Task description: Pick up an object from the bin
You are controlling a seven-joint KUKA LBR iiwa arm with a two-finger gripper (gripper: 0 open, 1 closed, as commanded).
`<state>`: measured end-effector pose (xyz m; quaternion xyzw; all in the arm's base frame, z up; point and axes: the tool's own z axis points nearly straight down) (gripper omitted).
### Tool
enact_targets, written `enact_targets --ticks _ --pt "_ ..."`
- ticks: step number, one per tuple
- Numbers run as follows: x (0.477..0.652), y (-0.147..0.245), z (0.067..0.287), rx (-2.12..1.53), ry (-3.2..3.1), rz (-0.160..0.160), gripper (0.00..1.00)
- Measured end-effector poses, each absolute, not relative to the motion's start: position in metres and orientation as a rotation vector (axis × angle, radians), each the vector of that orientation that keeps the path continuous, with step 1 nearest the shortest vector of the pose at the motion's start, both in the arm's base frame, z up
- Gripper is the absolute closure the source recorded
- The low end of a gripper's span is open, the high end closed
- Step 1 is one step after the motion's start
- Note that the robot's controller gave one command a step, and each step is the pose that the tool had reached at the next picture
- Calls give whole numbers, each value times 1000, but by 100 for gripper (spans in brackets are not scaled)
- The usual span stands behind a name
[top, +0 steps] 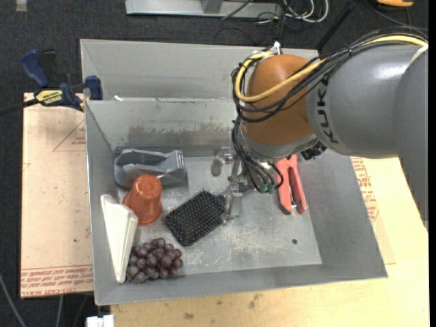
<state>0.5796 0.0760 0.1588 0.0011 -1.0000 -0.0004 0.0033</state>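
Progress: pick not done yet. Gripper sits low in the bin, under the arm's orange cover, w/ nothing seen lifted. Can't tell whether it's open or closed, as cables and the cover hide too much.

Nearest thing: black brush, lying flat just below and to the view's left of the gripper. Its near end is right at the gripper tip, maybe touching, but the angle is poor. Probably the target, judging by closeness only. Left to do: close on sth, lift it clear of the bin.

Count, 6 things, 1 of each:
- black brush, at the gripper
- pink tool, just to the gripper's other side, view right
- orange cup, beyond the brush
- grey scoop-like piece, behind the cup
- white wedge, farthest from the gripper
- grape bunch, below the brush, well apart from the gripper
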Motion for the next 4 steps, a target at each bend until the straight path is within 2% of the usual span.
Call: enact_targets --ticks 1,2,3,4 --pt "581 76 164 1 -3142 -2 0" --pt "577 93 125 56 -3152 -2 0" --pt "561 113 78 182 -3160 -6 100" --pt "561 113 78 182 -3160 -6 100"
